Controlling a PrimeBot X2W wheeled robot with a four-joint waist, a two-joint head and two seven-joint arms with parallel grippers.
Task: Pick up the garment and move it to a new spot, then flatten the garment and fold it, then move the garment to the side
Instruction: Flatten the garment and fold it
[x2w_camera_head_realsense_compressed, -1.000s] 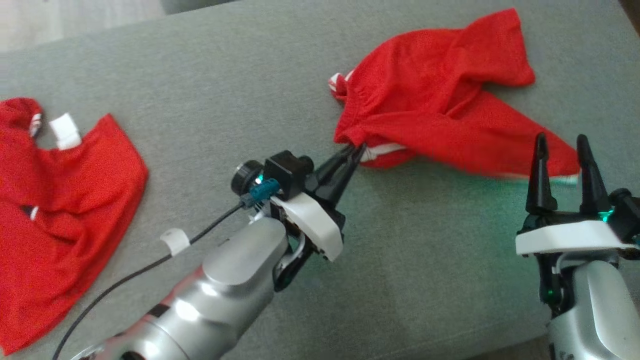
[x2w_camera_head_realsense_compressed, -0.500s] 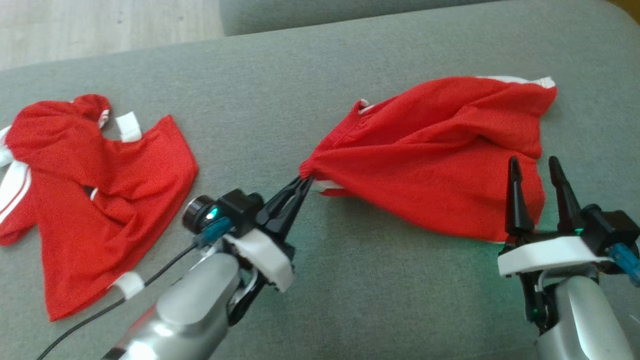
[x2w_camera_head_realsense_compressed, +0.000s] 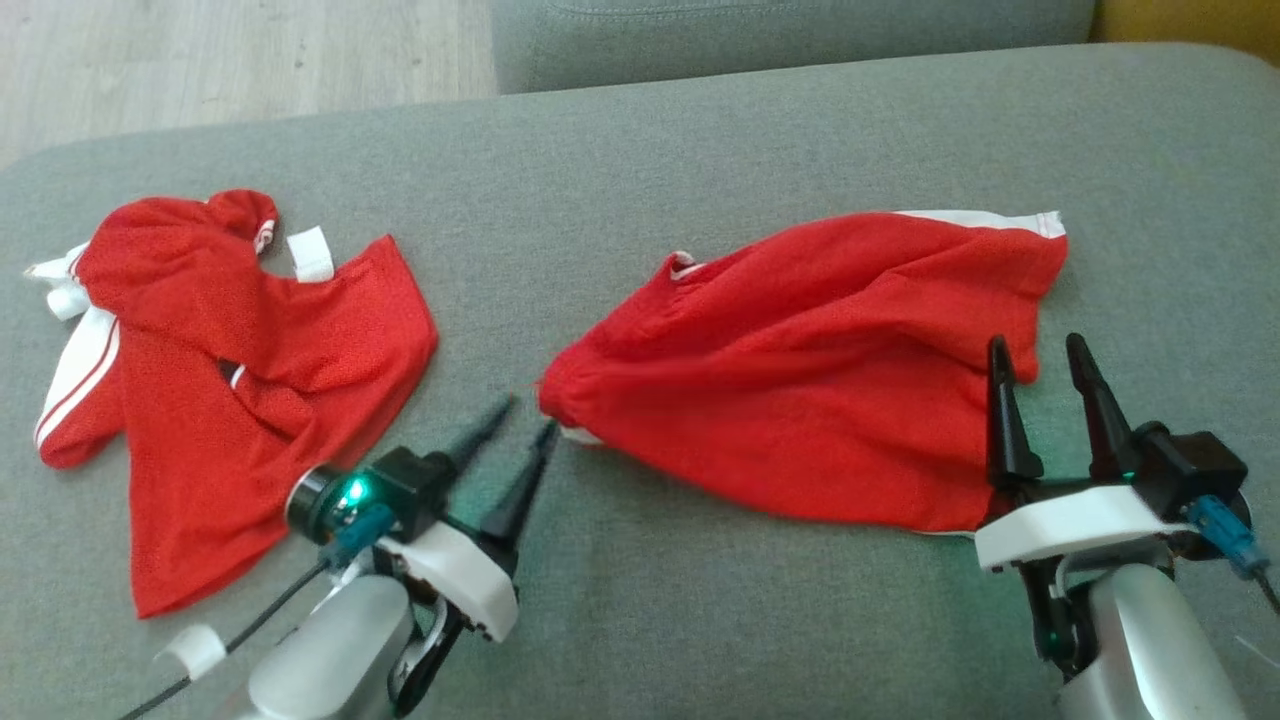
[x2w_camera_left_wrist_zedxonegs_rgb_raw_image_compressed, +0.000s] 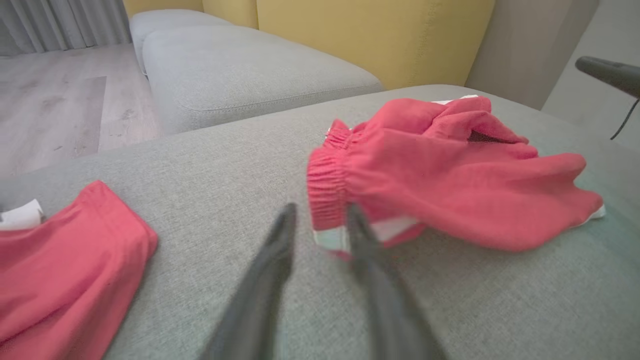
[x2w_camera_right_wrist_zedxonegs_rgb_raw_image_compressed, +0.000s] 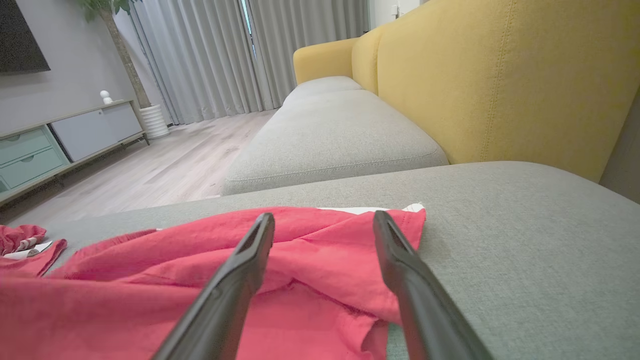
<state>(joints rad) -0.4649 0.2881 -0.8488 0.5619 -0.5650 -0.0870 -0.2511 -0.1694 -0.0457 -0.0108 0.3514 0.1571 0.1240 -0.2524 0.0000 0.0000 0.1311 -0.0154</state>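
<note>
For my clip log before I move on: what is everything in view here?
red shorts: one, red with white trim, centre-right on the near cushion
red top: one, red with white stripes, crumpled at the cushion's left
seat cushions: three, grey, one under the garments, two beyond
sofa back: one, yellow, behind the cushions
floor: pale wood, beyond the cushions
curtains: grey, far wall
sideboard: one, grey and pale green, on the floor
left pincer: one, dark, open, beside the shorts' waistband
right pincer: one, dark, open, at the shorts' right end
</note>
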